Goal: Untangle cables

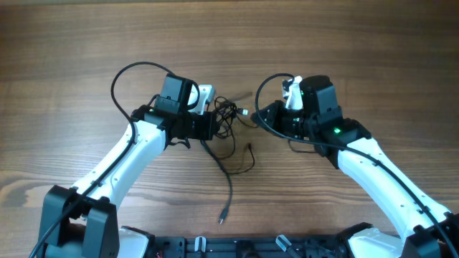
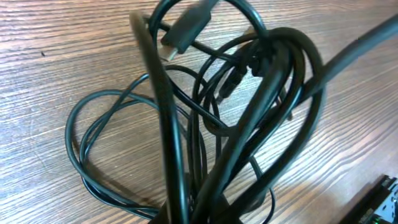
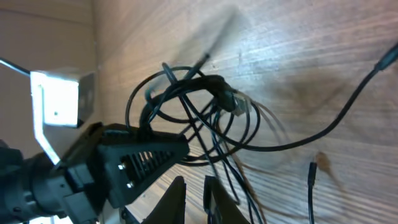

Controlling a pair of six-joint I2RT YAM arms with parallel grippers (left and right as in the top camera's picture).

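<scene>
The cables (image 1: 226,116) are thin black cords bunched in a tangle mid-table between my two grippers. One strand trails toward the front and ends in a small plug (image 1: 223,215); another loose end (image 1: 249,147) lies to its right. My left gripper (image 1: 211,126) is shut on the tangle's left side. In the left wrist view several strands (image 2: 249,118) rise from the jaws (image 2: 208,214), and a flat plug (image 2: 186,28) is on top. My right gripper (image 1: 259,116) is at the tangle's right edge. Its fingers (image 3: 196,199) are nearly together, with strands (image 3: 186,106) running beside the right finger.
Wood-grain table (image 1: 358,43) all round. The thicker black wires fixed to the arms loop above each wrist (image 1: 125,72) (image 1: 269,82). A black frame (image 1: 237,247) runs along the front edge. The left gripper's body (image 3: 137,162) shows close in the right wrist view.
</scene>
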